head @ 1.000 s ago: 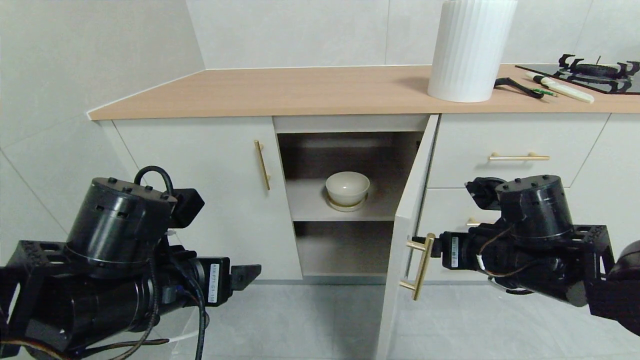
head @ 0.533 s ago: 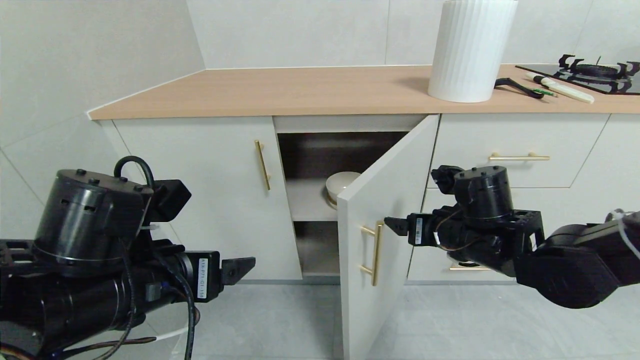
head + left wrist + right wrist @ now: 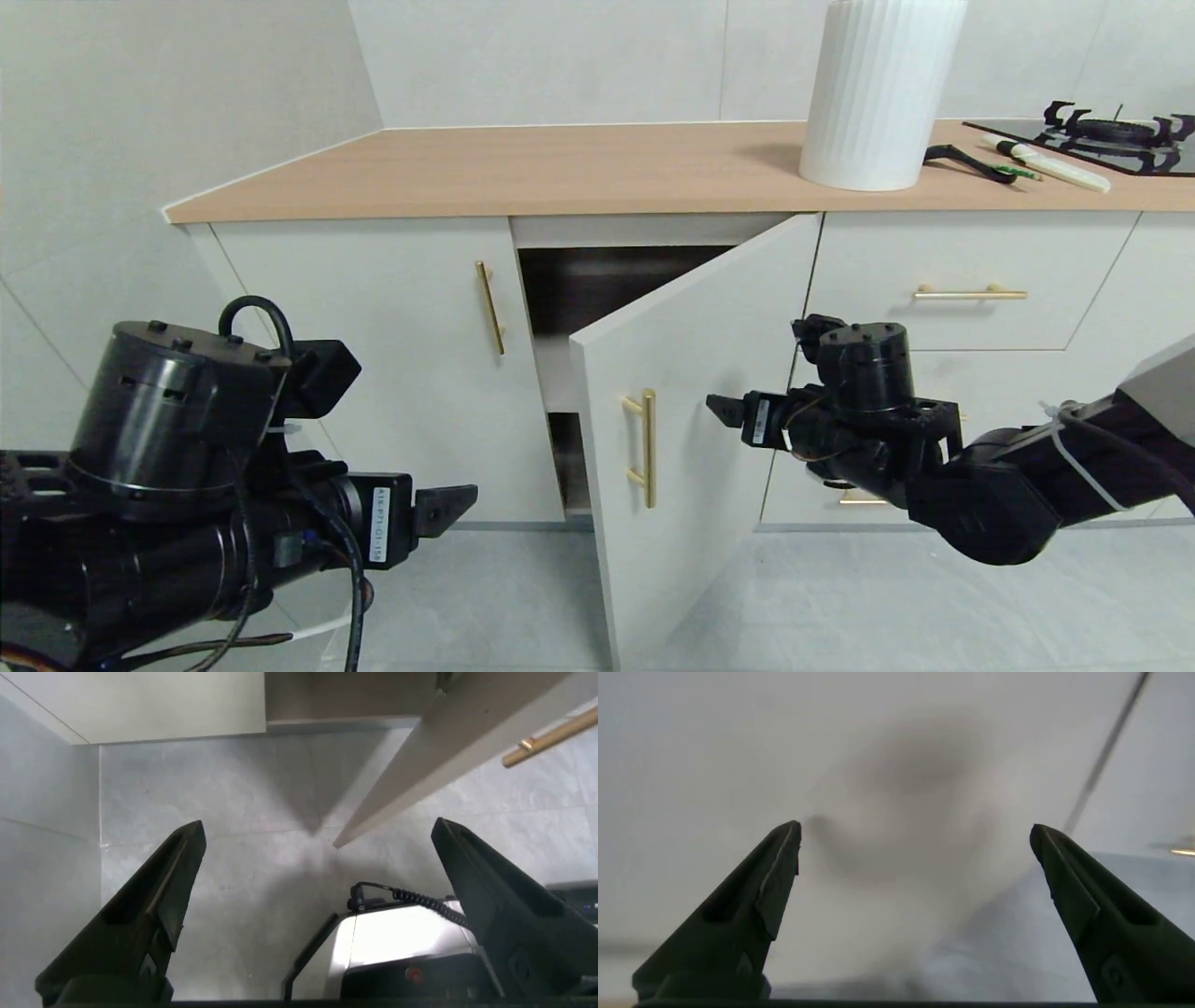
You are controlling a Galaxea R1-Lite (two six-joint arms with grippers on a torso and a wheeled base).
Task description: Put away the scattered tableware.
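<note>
In the head view, the cabinet [image 3: 373, 308] door [image 3: 691, 373] is seen standing partly ajar, hinged at its right, so that the shelf behind it is hidden. The right gripper [image 3: 721, 409] is held just beside the door's face, to the right of the handle [image 3: 646, 448]; contact cannot be made out. The left gripper [image 3: 453, 504] is held low, well apart from the door. Utensils [image 3: 1046, 166] are left lying on the counter [image 3: 523, 173] beside a white container [image 3: 878, 93].

In the left wrist view, that arm's fingers are shown spread wide, with nothing between them, above the floor [image 3: 243, 803] and the door's lower edge.

In the right wrist view, the fingers are likewise spread wide and empty, pointed at the plain door face.

The door is judged stiff and light on its hinges; it is best pushed on the flat face near the handle. The utensils are judged light, slim and slippery, best pinched across their handles.
</note>
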